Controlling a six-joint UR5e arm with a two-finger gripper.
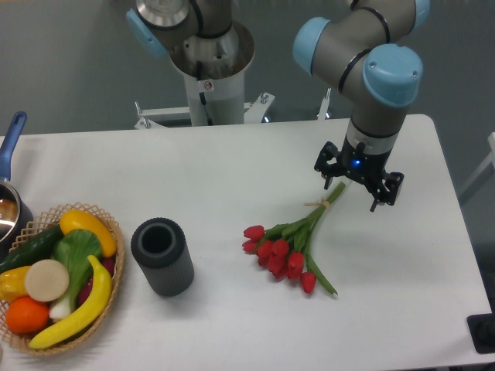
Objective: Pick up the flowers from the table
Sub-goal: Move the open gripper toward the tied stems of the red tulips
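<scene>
The flowers (285,249), a bunch of red tulips with green stems tied by a pale band, lie on the white table (232,162) right of centre. The blooms point toward the lower left and the stem ends toward the upper right. My gripper (354,189) hangs straight down over the stem ends, with its jaws apart and one finger on each side of the stems. The tips of the stems are partly hidden under it. It holds nothing.
A dark grey cylinder cup (162,256) stands left of the flowers. A wicker basket of vegetables and fruit (58,274) sits at the front left, with a blue-handled pot (9,197) behind it. The arm's base (207,62) is at the table's back edge.
</scene>
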